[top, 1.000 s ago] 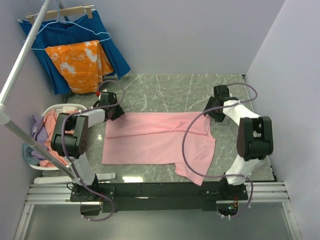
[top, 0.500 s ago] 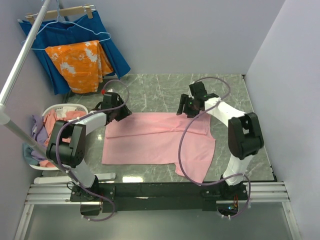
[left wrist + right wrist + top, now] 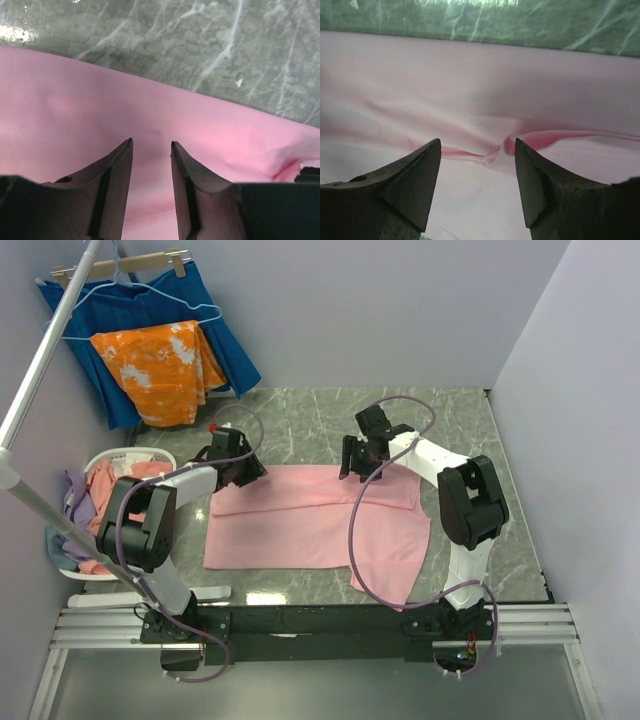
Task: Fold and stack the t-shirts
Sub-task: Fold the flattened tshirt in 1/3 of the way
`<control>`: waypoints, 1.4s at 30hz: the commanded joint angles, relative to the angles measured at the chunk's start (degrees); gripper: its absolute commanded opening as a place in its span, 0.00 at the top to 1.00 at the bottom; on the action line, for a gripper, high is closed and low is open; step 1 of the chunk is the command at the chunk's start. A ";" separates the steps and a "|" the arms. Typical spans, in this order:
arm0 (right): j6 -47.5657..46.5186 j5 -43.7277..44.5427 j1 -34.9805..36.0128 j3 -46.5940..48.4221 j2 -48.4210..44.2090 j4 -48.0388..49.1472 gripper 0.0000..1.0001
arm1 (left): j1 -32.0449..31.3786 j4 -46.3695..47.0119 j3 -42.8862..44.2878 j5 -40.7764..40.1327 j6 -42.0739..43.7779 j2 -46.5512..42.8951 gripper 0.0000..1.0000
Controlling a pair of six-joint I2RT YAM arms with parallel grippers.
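Lying flat, pink t-shirt (image 3: 300,525), long axis running left-right

Two arms: left arm (image 3: 150,520), right arm (image 3: 470,502). Two grippers, one apiece: left gripper (image 3: 243,466), right gripper (image 3: 350,462); two fingers (image 3: 112,172) on each, four in all. One light pink t-shirt (image 3: 300,520) spread on one marble table (image 3: 320,420). One white basket (image 3: 125,453) with at least two garments heaped inside, one salmon-pink garment (image 3: 108,488), one lilac garment (image 3: 74,490); exact tally there unclear. One orange cloth (image 3: 160,370), one dark blue cloth (image 3: 228,348), one wooden hanger (image 3: 120,265), one white wire hanger (image 3: 190,306), one slanted pole (image 3: 40,370)
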 commanded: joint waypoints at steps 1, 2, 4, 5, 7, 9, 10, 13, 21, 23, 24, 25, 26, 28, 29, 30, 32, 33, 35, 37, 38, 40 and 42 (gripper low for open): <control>0.00 2.66 0.97 2.03 0.21 -3.15 0.33 | -0.11 -0.29 0.71 0.40 0.37 1.62 0.58; 0.00 3.63 1.15 2.38 1.00 -3.85 0.33 | -0.11 -0.55 0.80 0.41 0.46 1.89 0.59; 0.08 5.91 1.32 2.39 1.36 -5.17 0.40 | -0.11 -0.72 0.89 0.23 0.55 1.80 0.59; 0.17 6.70 1.50 2.04 1.10 -5.27 0.42 | -0.11 -0.72 0.89 0.14 0.64 1.63 0.59; 0.00 8.37 1.67 1.25 1.10 -5.88 0.46 | -0.11 -0.81 0.80 0.06 0.81 1.63 0.59; -0.35 10.48 1.67 1.33 1.97 -6.76 0.48 | -0.11 -0.99 0.80 0.05 0.90 1.80 0.59; -0.53 11.36 1.67 1.07 2.06 -7.02 0.51 | -0.11 -0.99 0.80 0.23 0.99 2.15 0.59; -0.53 12.51 1.85 -0.16 1.36 -7.11 0.78 | -0.11 -1.25 0.98 0.67 0.99 2.59 0.59; 0.52 15.33 3.34 -3.32 -3.91 -8.78 1.00 | -0.11 -1.43 1.59 1.02 0.99 3.47 0.59; 1.22 15.50 4.65 -5.68 -6.80 -8.96 1.00 | -0.20 -1.43 1.68 1.28 0.99 3.82 0.59; 2.01 15.67 5.27 -6.48 -7.94 -9.31 1.00 | -0.20 -1.34 1.68 1.37 0.99 3.91 0.59; 2.54 16.11 5.80 -7.45 -10.22 -9.31 1.00 | -0.20 -1.25 1.60 1.46 0.99 4.17 0.59; 3.15 16.46 6.59 -8.85 -11.11 -9.75 1.00 | -0.11 -0.90 1.68 1.72 0.99 4.26 0.59; 5.17 17.26 8.70 -10.17 -13.48 -11.06 1.00 | -0.11 -0.55 1.68 2.07 0.82 4.87 0.59; 6.05 17.43 9.23 -11.75 -14.19 -11.42 0.99 | -0.11 -0.46 1.77 2.16 0.82 5.23 0.59; 7.89 17.35 10.80 -12.63 -14.89 -11.77 0.97 | -0.11 -0.29 1.94 2.60 0.73 5.49 0.59; 10.00 15.95 12.39 -15.87 -16.83 -11.42 0.80 | -0.11 -0.46 2.47 2.87 0.82 6.54 0.59; 11.93 14.81 13.35 -16.94 -17.35 -10.46 0.68 | -0.11 -0.29 2.47 3.13 0.90 6.90 0.60; 13.87 12.51 15.81 -19.05 -18.32 -10.37 0.39 | -0.11 -0.55 3.08 3.22 0.99 7.51 0.60; 16.69 16.70 18.10 -19.32 -20.16 -12.38 0.39 | -0.11 -0.99 3.35 3.48 1.52 7.60 0.60; 17.22 18.12 18.37 -19.32 -21.13 -13.00 0.39 | -0.11 -0.99 3.35 3.31 1.69 7.51 0.60; 18.36 24.07 18.11 -18.97 -24.46 -14.76 0.35 | -0.11 -1.43 3.44 3.31 2.04 7.43 0.60; 17.93 28.40 17.24 -18.01 -26.14 -16.16 0.31 | -0.11 -1.60 3.62 3.22 2.22 7.25 0.60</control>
